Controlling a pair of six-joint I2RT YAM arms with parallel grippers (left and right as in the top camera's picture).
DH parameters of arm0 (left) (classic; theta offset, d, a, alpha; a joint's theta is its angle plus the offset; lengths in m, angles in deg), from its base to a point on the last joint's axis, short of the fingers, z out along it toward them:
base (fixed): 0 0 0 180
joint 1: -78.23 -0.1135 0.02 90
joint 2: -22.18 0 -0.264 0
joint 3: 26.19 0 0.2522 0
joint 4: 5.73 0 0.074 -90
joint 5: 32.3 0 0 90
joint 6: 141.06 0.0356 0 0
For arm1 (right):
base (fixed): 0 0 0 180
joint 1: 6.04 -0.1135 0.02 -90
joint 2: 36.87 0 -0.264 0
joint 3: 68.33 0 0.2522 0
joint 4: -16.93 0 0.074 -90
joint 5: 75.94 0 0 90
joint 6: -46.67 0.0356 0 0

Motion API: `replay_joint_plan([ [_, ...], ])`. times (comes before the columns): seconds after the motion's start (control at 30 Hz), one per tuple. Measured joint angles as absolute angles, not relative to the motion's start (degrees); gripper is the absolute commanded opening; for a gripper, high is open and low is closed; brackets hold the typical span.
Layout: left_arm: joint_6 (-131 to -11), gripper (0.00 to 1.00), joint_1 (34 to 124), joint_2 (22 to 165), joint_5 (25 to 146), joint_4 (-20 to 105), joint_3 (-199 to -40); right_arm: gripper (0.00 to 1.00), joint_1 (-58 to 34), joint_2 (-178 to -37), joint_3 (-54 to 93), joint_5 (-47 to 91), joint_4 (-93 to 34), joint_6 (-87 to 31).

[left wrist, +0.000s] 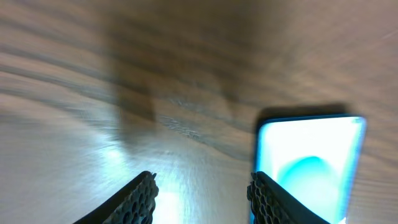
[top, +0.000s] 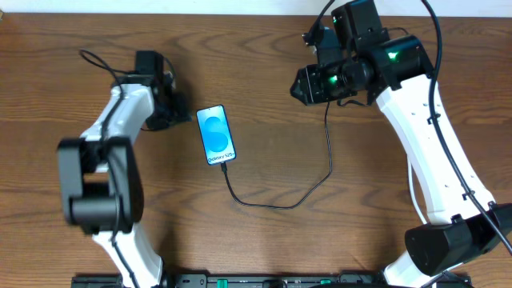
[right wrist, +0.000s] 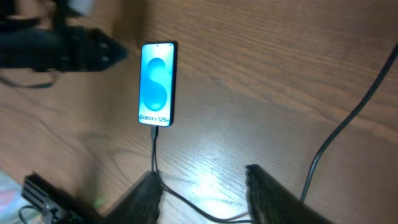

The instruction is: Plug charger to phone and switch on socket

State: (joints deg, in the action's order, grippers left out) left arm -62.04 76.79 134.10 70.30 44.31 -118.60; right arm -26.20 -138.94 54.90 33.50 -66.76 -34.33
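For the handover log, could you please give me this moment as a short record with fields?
phone: Galaxy S25+ smartphone, flat on the wooden table, screen lit
charger: black charger cable, plug appears seated in the phone's bottom edge
left pincer: open, empty, just beside the phone
right pincer: open, empty, cable lying on the table below it
power strip: not visible in any view
switch state: cannot tell

The charger (top: pixel 330 144) trails rightward from the phone (top: pixel 216 134), at its near end.
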Motion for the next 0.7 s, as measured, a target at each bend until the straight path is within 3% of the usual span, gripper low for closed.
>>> replay_joint_plan([
  [0.1,-62.2,0.51,75.7,125.4,69.5,44.7,-118.6,0.01,-24.9,-138.9,54.9,33.3,-66.8,-34.4],
  [0.2,-62.4,0.52,75.0,117.2,69.3,45.3,-118.7,0.01,-23.0,-138.9,54.9,33.2,-66.7,-34.2],
  [0.37,-62.7,0.69,74.9,109.4,69.1,45.7,-118.8,0.01,-17.1,-138.9,54.9,33.1,-66.7,-34.2],
  [0.43,-62.6,0.87,74.9,108.6,69.1,45.8,-118.8,0.01,-14.2,-138.9,54.9,32.7,-66.7,-34.2],
  [0.5,-62.8,0.90,74.9,108.5,69.1,46.2,-118.8,0.01,-10.7,-138.9,54.9,32.1,-66.6,-34.2],
  [0.53,-63.0,1.00,74.9,108.6,69.1,46.6,-118.8,0.01,-9.2,-138.9,54.9,31.9,-66.4,-34.2],
  [0.7,-63.0,0.99,74.9,108.6,69.1,47.6,-118.8,0.01,-1.6,-139.3,54.9,30.0,-65.1,-34.2],
])
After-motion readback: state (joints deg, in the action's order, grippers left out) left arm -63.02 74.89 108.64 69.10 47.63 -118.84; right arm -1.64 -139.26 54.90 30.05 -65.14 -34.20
